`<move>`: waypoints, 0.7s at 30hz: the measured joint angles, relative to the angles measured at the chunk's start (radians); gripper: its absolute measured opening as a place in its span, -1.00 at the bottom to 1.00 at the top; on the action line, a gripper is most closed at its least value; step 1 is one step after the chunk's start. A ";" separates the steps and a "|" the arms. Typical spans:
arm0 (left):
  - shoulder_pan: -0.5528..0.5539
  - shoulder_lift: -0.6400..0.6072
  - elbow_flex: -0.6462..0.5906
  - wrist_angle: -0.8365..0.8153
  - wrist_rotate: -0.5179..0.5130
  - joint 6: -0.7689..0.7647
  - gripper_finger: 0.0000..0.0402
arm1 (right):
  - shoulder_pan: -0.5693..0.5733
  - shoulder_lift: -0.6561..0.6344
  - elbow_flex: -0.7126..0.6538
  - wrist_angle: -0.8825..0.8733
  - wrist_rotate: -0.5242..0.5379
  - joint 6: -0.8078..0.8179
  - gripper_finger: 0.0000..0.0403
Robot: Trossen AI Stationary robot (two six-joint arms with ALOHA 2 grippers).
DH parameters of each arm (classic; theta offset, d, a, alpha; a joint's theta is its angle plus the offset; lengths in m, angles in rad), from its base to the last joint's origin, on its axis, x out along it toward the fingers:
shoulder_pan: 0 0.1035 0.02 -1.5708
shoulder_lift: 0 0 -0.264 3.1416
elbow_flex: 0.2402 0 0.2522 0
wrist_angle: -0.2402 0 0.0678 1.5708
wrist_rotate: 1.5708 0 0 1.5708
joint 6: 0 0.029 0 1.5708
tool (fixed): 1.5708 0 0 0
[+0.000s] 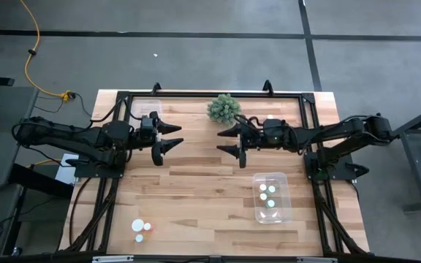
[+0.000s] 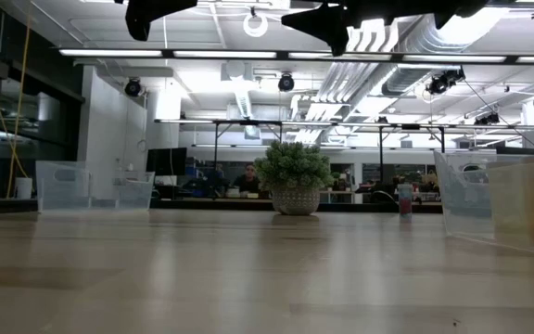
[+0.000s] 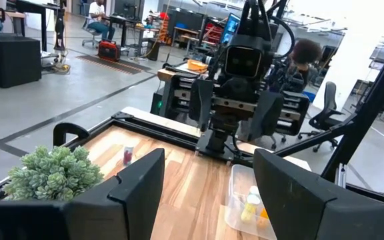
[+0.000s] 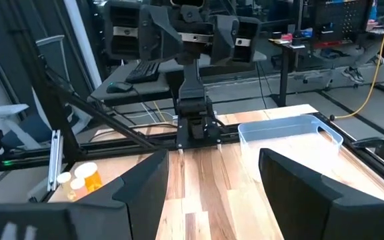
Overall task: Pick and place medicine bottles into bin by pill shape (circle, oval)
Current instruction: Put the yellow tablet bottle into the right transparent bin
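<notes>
Three medicine bottles (image 1: pixel 142 229) with white caps stand upright on the table near its near left corner; the right wrist view also shows these bottles (image 4: pixel 80 177). Several more lie in the clear bin (image 1: pixel 271 197) at the near right. One small bottle (image 3: pixel 128 155) stands alone by the plant. My left gripper (image 1: pixel 175 134) hovers open, high above the table's middle left, and points level toward the right. My right gripper (image 1: pixel 224 142) faces it from the right, open and with nothing in it.
A spiky green plant ball (image 1: pixel 224 108) in a pot stands at the far middle. A second clear bin (image 1: pixel 145 108) sits at the far left. A black frame (image 1: pixel 196 93) runs around the table's far and side edges. Bare wood lies between the two grippers.
</notes>
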 joint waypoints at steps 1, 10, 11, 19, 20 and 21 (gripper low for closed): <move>0.000 0.000 0.000 0.000 0.000 0.000 0.08 | 0.000 0.000 0.000 0.000 0.000 0.003 0.12; 0.000 0.000 0.000 0.000 0.000 0.000 0.08 | 0.000 0.000 0.000 0.000 0.000 0.024 0.12; 0.000 0.000 0.000 0.000 0.000 0.000 0.08 | 0.000 0.000 0.000 0.000 0.000 0.024 0.12; 0.000 0.000 0.000 0.000 0.000 0.061 0.08 | 0.000 0.000 0.000 0.000 0.000 0.024 0.12; 0.000 0.000 0.000 0.000 0.000 0.063 0.08 | 0.000 0.000 0.000 0.000 0.000 0.024 0.12; 0.000 0.000 0.000 0.000 0.000 0.063 0.08 | 0.000 0.000 0.000 0.000 0.000 0.024 0.12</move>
